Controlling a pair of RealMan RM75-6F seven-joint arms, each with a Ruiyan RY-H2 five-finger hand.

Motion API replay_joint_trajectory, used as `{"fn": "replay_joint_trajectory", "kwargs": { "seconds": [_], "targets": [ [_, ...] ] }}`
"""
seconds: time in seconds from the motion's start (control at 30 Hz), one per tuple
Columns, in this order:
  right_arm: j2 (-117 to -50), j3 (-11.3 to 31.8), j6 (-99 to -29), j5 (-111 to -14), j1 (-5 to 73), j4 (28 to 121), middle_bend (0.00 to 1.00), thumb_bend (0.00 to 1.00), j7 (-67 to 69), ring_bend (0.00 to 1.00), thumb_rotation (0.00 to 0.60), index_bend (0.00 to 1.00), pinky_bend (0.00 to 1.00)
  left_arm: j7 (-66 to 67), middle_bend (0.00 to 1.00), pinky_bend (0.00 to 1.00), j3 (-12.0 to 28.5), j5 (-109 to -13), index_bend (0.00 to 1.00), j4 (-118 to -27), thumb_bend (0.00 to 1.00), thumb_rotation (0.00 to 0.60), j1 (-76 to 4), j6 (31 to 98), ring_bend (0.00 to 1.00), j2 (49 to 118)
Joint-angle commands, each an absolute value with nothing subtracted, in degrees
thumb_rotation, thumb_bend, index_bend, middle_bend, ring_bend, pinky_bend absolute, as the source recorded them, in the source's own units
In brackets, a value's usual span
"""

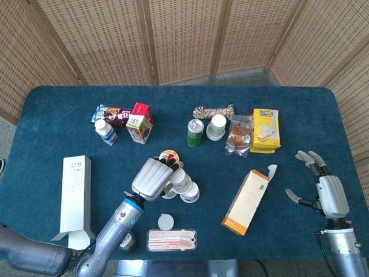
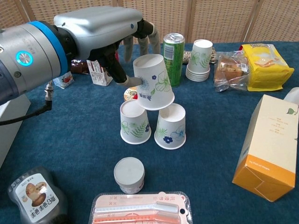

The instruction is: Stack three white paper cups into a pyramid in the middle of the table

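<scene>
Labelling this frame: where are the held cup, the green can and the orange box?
held cup point(image 2: 154, 84), chest view, its side wall
green can point(image 2: 173, 60), chest view, mid body
orange box point(image 2: 267, 144), chest view, front face

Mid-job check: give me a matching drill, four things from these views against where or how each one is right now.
Things:
1. top cup
2. green can
3. right robot hand
4. orange carton

States:
A. open, holding nothing, at the table's right edge
B. held tilted by the left robot hand over the two upside-down base cups
C. lying on the cloth, right of the base cups
D. upright beside the spare cup stack

Pairs: 1-B, 2-D, 3-A, 4-C
</scene>
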State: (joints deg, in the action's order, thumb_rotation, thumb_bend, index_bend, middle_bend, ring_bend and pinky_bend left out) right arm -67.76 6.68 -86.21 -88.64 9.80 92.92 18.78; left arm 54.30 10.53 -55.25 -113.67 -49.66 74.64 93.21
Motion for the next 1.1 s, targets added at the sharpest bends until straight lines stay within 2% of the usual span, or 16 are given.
{"fn": "replay_joint_trajectory", "kwargs": {
  "seconds": [0.03,1.1],
  "targets": [
    [-67.71,6.68,-86.22,-88.61,9.77,92.92,0.24,0.24,18.91,0.09,0.6,0.12,0.28,55.14,0.42,0.61,10.25,-54.91,0.36,-113.99,0.35,0.6,-49.78,75.06,0.49,93.26],
    [-67.6,6.69,-86.3,-88.66,9.69,93.05,0.24,0.24,19.11,0.09,0.6,0.12,0.28,61.38,0.42,0.6,9.21,-54.09,0.36,-113.56,0.35,0.6,-51.18,77.78,0.49,96.11]
  ]
}}
